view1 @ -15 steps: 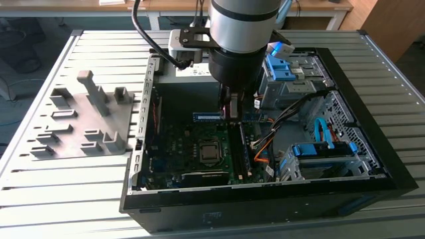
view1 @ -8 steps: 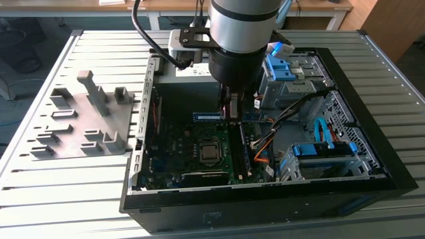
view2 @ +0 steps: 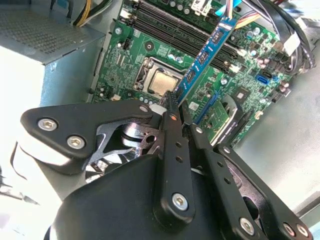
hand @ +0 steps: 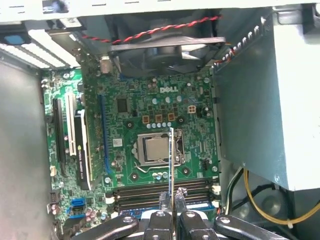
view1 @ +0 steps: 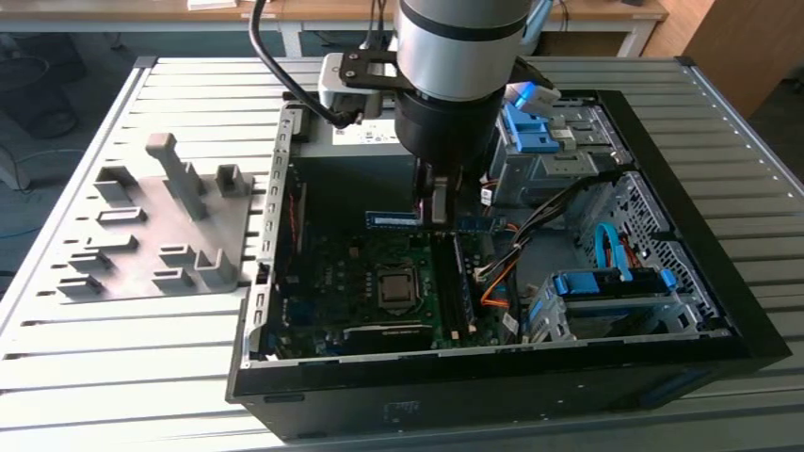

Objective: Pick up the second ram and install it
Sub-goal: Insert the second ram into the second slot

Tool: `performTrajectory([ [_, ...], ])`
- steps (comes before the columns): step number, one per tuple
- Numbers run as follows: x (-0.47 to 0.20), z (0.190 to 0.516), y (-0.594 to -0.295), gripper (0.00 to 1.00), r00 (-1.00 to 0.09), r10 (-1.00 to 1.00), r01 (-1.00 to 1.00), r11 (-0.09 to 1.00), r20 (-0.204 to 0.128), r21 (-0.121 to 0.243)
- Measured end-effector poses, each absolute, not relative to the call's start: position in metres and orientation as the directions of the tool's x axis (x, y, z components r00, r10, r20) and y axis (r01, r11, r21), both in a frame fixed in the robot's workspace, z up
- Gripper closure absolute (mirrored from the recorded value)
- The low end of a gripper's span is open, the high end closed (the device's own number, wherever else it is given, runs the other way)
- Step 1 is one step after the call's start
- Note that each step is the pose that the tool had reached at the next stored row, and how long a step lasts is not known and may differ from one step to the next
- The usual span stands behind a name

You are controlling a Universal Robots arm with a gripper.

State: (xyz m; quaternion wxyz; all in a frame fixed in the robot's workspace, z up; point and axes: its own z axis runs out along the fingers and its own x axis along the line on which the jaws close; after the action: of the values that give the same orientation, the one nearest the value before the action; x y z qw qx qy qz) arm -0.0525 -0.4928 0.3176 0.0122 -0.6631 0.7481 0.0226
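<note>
Dark, blue-tinted board with black chips: the second ram (view2: 202, 59), a long, thin, flat memory stick, hangs inside the open black metal computer case (view1: 503, 386). The black two-fingered gripper (view2: 176, 103) is clamped on the stick's flat faces. In the exterior view the stick juts toward nine o'clock and three o'clock of the gripper.

The stick is held clear above the green motherboard (hand: 150, 110), over the silver processor socket (hand: 156, 149) and near the black memory slots (hand: 140, 190). It appears to lie crosswise to those slots and is not seated in any of them.

At nine o'clock of the case, in the exterior view, a grey plastic fixture plate (view1: 145, 240) rests on the slatted metal table (view1: 75, 377).

Handling, as judged from here: the stick looks light and stiff, but brittle if bent. Its smooth faces could let it pivot in so narrow a grip. The soundest hold is across the flat faces near mid-length, well away from the contact edge.
</note>
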Motion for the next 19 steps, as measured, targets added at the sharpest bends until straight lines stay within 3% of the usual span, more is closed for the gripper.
performTrajectory([
  [19, -0.0526, 0.3168, -0.4929, 0.86, -0.313, -0.949, -0.950, 0.312, -0.047, 0.017],
])
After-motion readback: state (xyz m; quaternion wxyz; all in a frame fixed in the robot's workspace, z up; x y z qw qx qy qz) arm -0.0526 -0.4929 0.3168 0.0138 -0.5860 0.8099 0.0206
